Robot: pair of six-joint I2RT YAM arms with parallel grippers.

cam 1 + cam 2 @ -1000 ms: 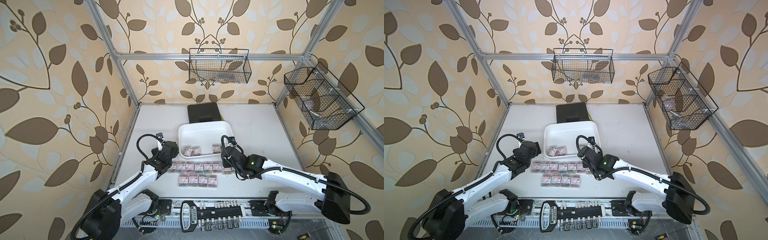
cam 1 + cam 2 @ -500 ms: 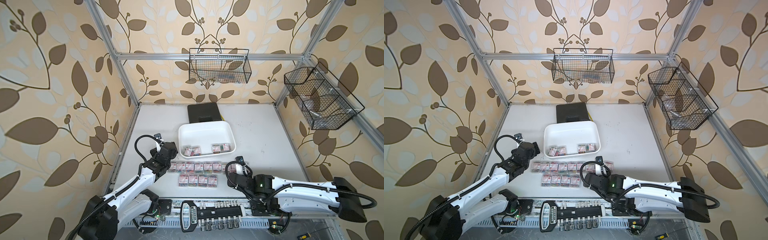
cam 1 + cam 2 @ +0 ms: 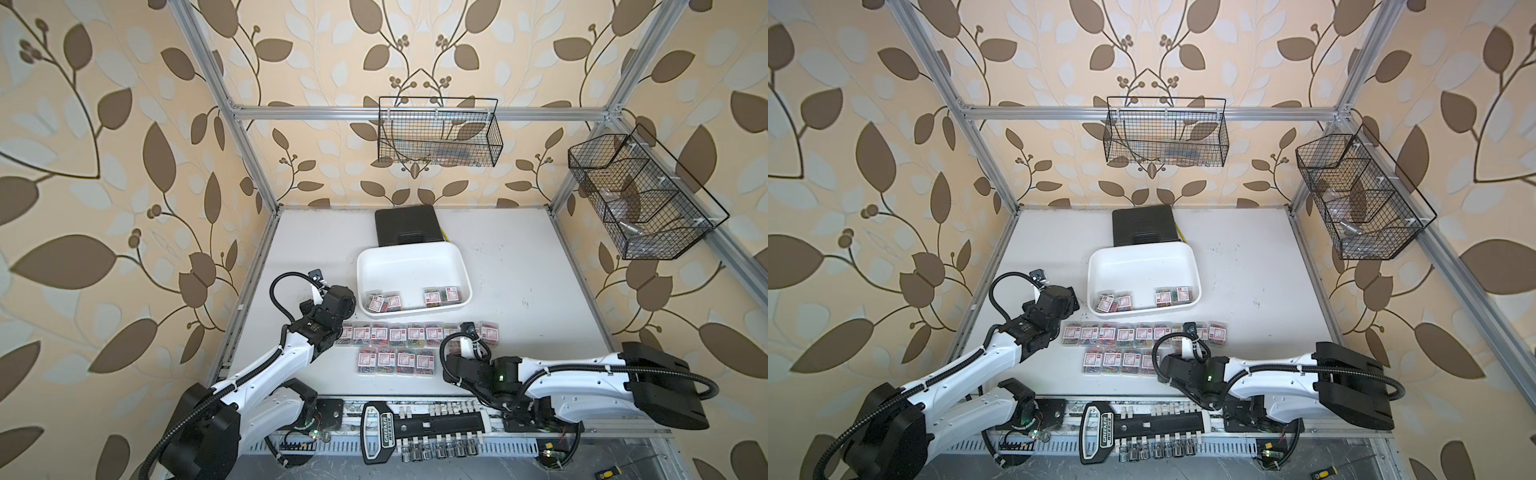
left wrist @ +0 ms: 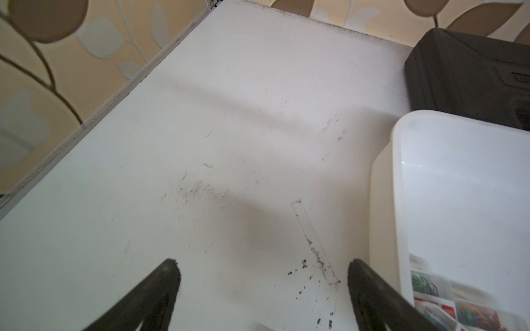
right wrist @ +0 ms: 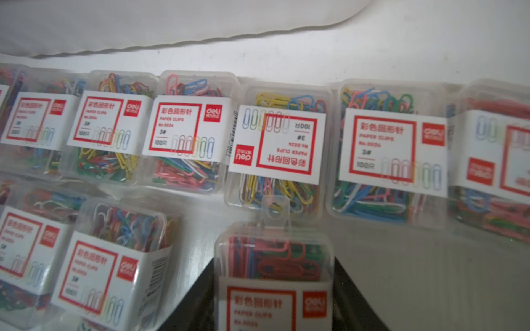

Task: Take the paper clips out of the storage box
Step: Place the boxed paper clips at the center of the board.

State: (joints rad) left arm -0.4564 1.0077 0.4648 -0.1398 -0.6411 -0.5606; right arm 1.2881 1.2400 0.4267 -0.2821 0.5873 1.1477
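The right tool (image 5: 274,292) grips one paper-clip box (image 5: 272,252) just over the tabletop (image 3: 519,291), likely to extend the near row (image 3: 395,362) rightward; the left tool (image 4: 263,275), wide open, hovers beside the tray (image 3: 411,270) holding a few more.

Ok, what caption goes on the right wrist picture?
Right pincer grips a clip box beside the rows on the table.

The right arm (image 3: 473,368) hides the right claw (image 5: 274,289) and some far-row paper clips (image 3: 450,331) in both top views; the wrist picture's edge crops the clasped box (image 5: 275,258).
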